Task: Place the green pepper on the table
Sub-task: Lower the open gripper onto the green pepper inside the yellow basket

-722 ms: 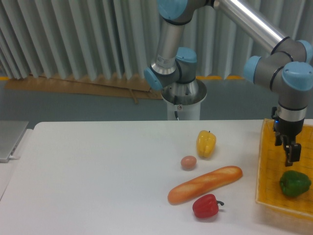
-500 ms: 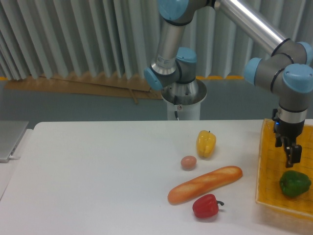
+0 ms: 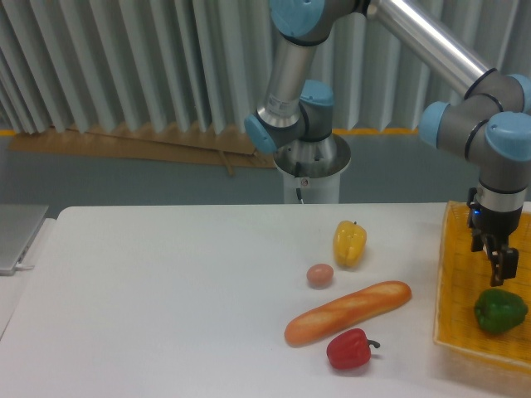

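Observation:
The green pepper point(image 3: 499, 310) lies in the yellow wicker basket tray point(image 3: 465, 282) at the right edge of the white table point(image 3: 166, 298). My gripper point(image 3: 500, 272) hangs high above the pepper, pointing down, well clear of its top. Its dark fingers look open, with nothing held between them.
On the table left of the tray lie a yellow pepper point(image 3: 349, 243), a small brown egg point(image 3: 320, 274), a long baguette point(image 3: 348, 312) and a red pepper point(image 3: 350, 349). The robot base point(image 3: 311, 170) stands behind the table's far edge. A grey object point(image 3: 17, 236) sits at far left.
The gripper has shifted slightly to the right and a little lower over the tray, toward the green pepper. Nothing else moved.

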You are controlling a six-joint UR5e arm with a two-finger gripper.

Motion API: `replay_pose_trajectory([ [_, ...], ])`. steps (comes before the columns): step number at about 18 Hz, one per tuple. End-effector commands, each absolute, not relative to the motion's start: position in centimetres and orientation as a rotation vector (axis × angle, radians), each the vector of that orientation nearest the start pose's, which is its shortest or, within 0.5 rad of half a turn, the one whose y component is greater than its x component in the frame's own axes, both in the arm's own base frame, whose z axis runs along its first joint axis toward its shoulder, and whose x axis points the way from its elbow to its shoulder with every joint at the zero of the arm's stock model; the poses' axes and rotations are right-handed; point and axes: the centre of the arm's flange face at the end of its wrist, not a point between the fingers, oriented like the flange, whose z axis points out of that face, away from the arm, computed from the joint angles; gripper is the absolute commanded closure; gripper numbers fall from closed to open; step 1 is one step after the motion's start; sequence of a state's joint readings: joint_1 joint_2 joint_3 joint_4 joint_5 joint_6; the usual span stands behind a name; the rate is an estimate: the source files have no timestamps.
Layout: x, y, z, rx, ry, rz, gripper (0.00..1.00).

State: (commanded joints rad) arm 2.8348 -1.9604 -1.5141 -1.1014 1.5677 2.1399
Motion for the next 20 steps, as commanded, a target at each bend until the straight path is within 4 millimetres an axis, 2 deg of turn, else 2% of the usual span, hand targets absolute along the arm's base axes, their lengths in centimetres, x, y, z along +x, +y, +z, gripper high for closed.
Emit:
replay_pose_trajectory([
  [12, -59.5, 32.9, 33.7, -2.849, 1.335, 0.274, 0.0],
  [20, -60.3, 33.7, 32.1, -2.854, 1.311, 0.253, 0.0],
])
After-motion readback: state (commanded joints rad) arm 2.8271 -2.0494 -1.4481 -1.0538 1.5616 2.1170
